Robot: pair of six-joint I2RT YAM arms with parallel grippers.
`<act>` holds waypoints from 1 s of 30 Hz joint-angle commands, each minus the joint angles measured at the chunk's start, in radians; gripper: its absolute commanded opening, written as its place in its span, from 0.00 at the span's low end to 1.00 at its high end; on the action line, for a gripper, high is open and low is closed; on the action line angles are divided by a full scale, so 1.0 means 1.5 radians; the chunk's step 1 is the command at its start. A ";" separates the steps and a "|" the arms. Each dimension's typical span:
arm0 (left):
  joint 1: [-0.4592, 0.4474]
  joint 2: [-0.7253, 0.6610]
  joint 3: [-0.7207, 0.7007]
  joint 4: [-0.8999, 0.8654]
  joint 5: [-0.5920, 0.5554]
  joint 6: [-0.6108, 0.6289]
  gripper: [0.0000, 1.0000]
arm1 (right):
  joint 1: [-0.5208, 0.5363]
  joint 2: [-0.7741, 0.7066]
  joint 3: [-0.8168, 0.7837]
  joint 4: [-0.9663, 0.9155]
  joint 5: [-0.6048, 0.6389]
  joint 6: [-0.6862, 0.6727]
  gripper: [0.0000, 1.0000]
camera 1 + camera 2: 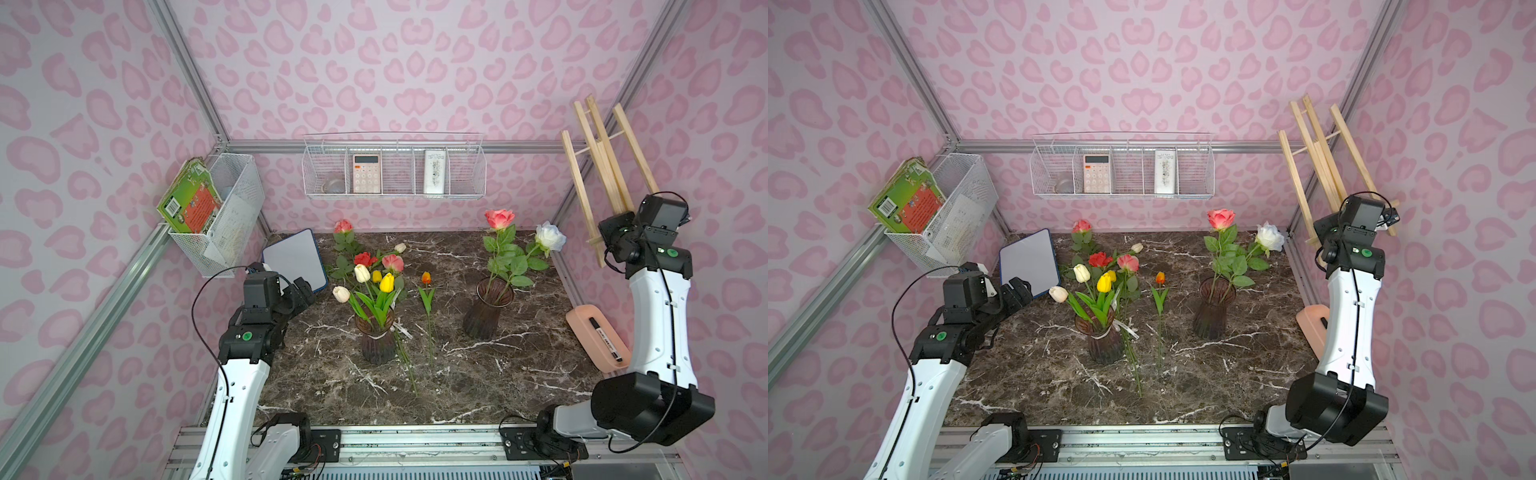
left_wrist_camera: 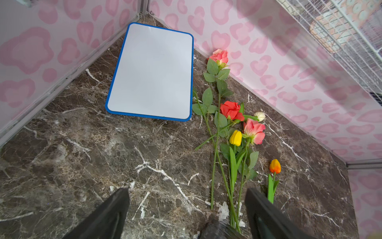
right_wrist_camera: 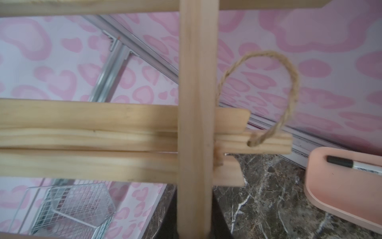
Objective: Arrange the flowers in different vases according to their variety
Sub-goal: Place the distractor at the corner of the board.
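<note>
Pink heart-print walls all round, dark marble table [image 1: 498,374] in the middle.

OK, flowers first. Near vase [image 1: 377,340], L of centre, has tulips standing in it: white tulip [image 1: 361,273], big yellow tulip [image 1: 387,282], and a cream tulip [image 1: 341,294] leaning out to the L. Far vase [image 1: 487,311], over to the R, holds the tall pink rose [image 1: 499,218] and a white rose [image 1: 550,237], both upright w/ leafy stems.

Plenty not sorted yet. Orange tulip [image 1: 426,278] lies flat on the table btw the two vases. Behind the near vase there's a loose bunch lying down: red rose [image 1: 363,258], loose pink rose [image 1: 392,262], small yellow tulip [image 1: 376,276], white bud [image 1: 400,247]. One more, the back pink rose [image 1: 343,226], has its head right up by the back wall.

L hand [image 1: 306,291] hangs over the table near the whiteboard [image 1: 296,259], fingers spread wide, nothing in them.

R hand [image 3: 195,231] is up high near the R wall, pinched narrow on a bar of the wooden easel [image 1: 602,166]. Easel's off the table, tilted, w/ a twine loop [image 3: 289,93] curling off one end.

Pink tray [image 1: 582,322] w/ a marker [image 1: 606,338] sits at the table's R edge. Wire basket [image 1: 395,195] on the back wall holds a calculator [image 1: 367,173]. Side basket [image 1: 241,195] on the L has a green book [image 1: 189,199].
</note>
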 commanded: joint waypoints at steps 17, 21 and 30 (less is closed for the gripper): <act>0.001 0.261 -0.034 0.138 0.043 -0.039 0.92 | 0.020 0.207 -0.075 0.024 0.009 -0.003 0.13; 0.002 0.362 0.043 0.090 0.042 -0.029 0.91 | 0.025 0.209 -0.092 0.060 -0.012 -0.024 0.49; -0.001 0.547 0.171 0.061 0.035 0.003 0.85 | 0.034 0.104 -0.130 0.088 -0.001 -0.075 0.84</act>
